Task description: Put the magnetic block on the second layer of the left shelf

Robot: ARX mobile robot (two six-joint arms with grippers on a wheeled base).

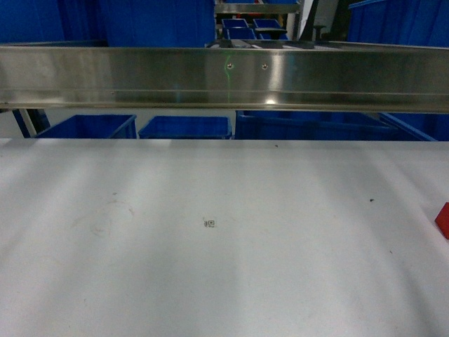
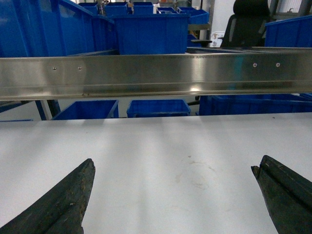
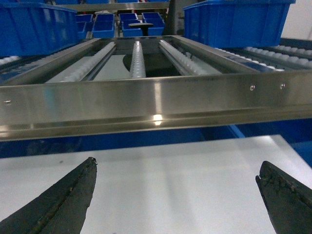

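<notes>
The magnetic block lies on the tabletop at about 3 o'clock in the head view, half cut by the frame edge, and nothing grips it yet. I judge the step in hand is to reach it: the right gripper should travel toward that side, come down over the cube with the jaws spread wide, and close only when the cube is centred. Both grippers are released and empty; the left gripper also has its jaws wide apart above the bare tabletop. Beyond them, at 12 o'clock, stands the steel rail of the shelf, with white rollers and blue tubs.
</notes>
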